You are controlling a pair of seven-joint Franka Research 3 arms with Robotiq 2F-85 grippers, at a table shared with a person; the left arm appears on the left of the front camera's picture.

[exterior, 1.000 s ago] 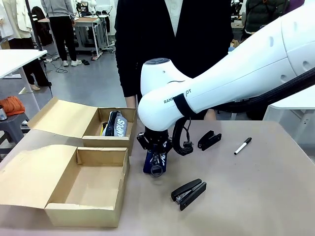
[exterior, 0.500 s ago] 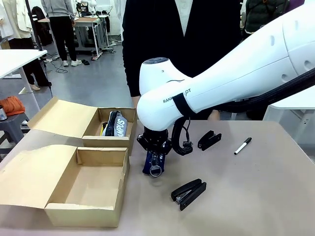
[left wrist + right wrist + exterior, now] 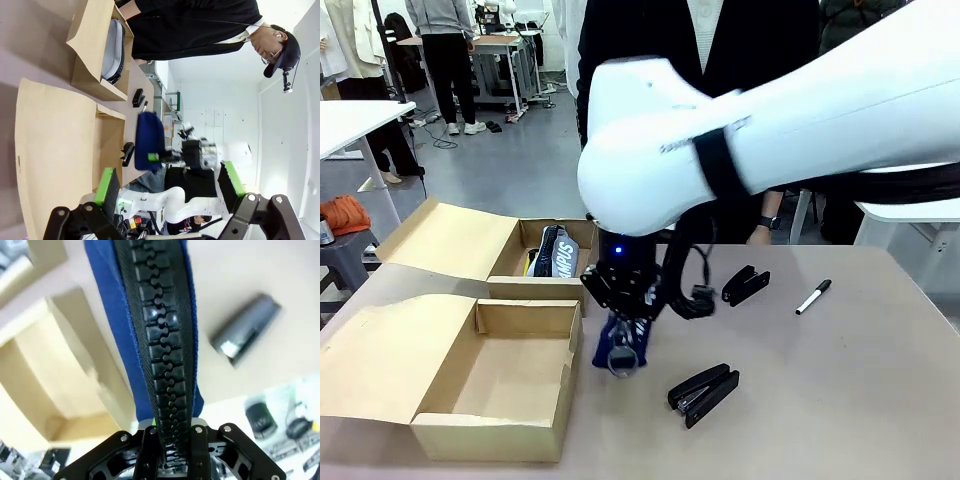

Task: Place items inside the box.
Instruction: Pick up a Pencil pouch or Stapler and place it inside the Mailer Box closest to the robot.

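**Front view: navy pouch clamped in the right claw, open box just beside it**

Your right gripper (image 3: pixel 620 318) is closed tight on the top end of the navy fabric pencil pouch (image 3: pixel 617 348). In the right wrist view its chunky black zipper runs straight out from between the fingers. The pouch hangs below the claw, just beside the right wall of the nearer open brown cardboard box (image 3: pixel 490 438). Its lower end looks clear of the beige table (image 3: pixel 840 400). The farther cardboard box (image 3: pixel 470 240) holds a grey pouch (image 3: pixel 560 255) printed CAMPUS. Your left gripper (image 3: pixel 169 182) has its green pads wide apart with nothing between them.

The step in hand looks like the carry into a box. The pouch is soft and will likely swing, so travel slowly toward your left. Lift it enough that the dangling end passes over the box wall instead of catching the rim. Lower it until the fabric rests on the box floor before you part the fingers. The black stapler (image 3: pixel 703 392) lies near on the table, so avoid sweeping that way.
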